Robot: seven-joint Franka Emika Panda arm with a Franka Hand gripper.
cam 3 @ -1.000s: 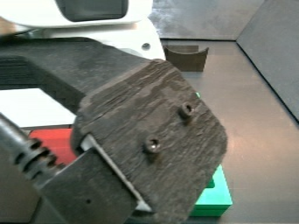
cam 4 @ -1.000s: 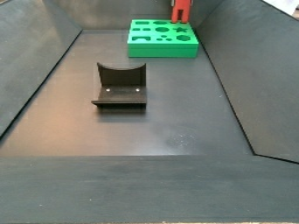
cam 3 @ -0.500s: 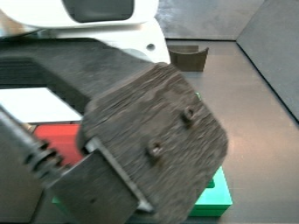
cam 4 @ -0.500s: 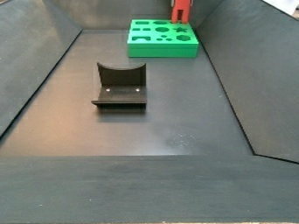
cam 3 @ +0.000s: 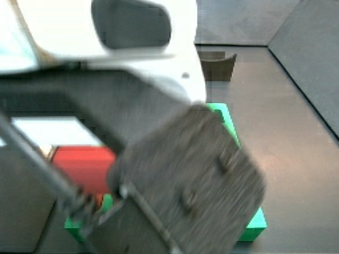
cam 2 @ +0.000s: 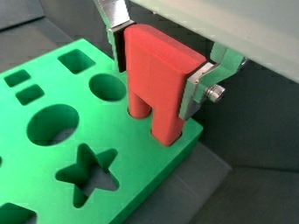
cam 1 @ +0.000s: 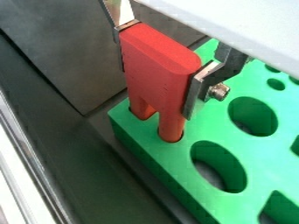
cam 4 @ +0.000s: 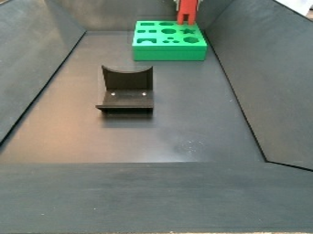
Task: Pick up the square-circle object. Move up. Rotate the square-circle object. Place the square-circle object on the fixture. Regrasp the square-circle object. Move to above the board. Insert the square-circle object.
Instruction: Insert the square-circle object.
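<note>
One gripper (cam 2: 158, 77), jaws clamped on the square-circle object (cam 2: 160, 74), has lowered slightly; the object's stepped end seems to touch the board (cam 2: 52, 122) corner. The fixture (cam 4: 126, 90) sits well apart.

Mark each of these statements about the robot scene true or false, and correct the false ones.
1. The gripper holds the square-circle object between its jaws. True.
2. The square-circle object lies on the fixture. False: the fixture is empty; the red piece is at the board.
3. The board has a star-shaped hole. True.
4. The board is blue. False: it is bright green.
5. The red piece hangs over the middle of the board. False: in both wrist views it sits at a corner of the board, by the edge.
</note>
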